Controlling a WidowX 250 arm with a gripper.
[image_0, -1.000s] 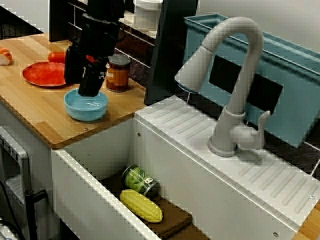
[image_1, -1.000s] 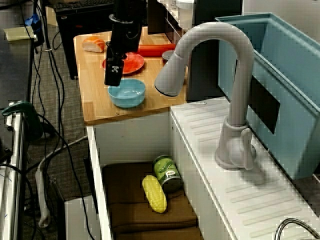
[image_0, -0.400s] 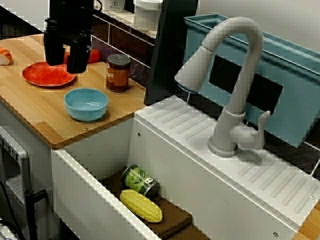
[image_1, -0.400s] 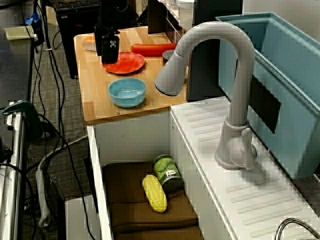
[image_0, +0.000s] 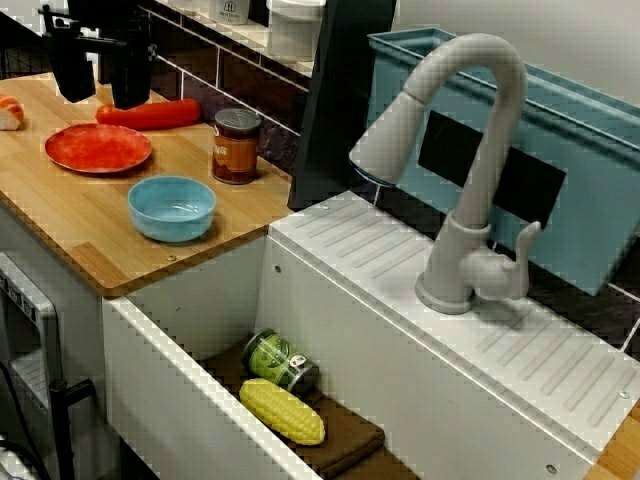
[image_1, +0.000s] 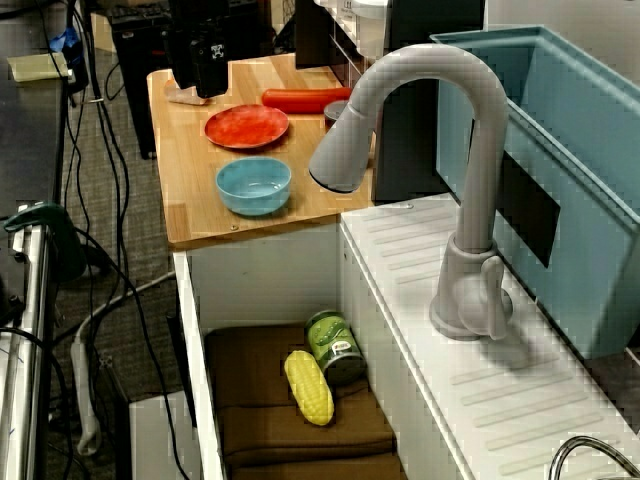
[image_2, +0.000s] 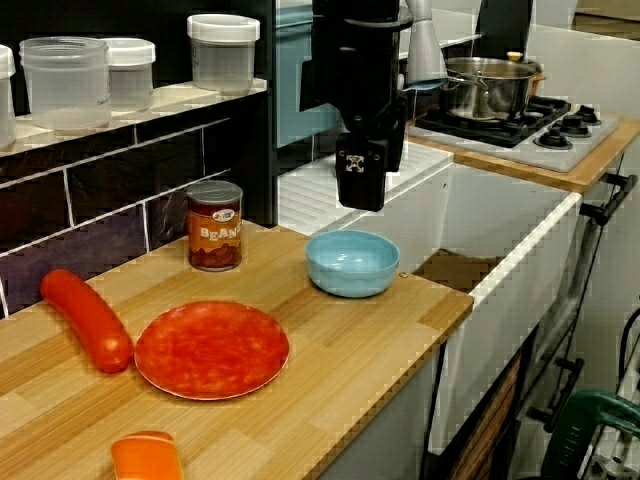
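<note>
Now my gripper (image_0: 100, 98) hangs near the red plate (image_0: 98, 148), jaws wide, gripping nothing. A sausage (image_0: 150, 113) lies just beside the plate; beyond it, a blue bowl (image_0: 172, 208) and bean can (image_0: 236, 146); farthest from the plate, the sink (image_0: 330, 320) holds a green can (image_0: 280, 362) and corn (image_0: 282, 411).

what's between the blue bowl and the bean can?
Nothing. Only bare wooden counter separates the blue bowl and the bean can; they stand apart, clearest in the view along the counter.

Black boxy arm (image_2: 358, 60); black pincer (image_2: 361, 192), small white marking near fingertip.
</note>
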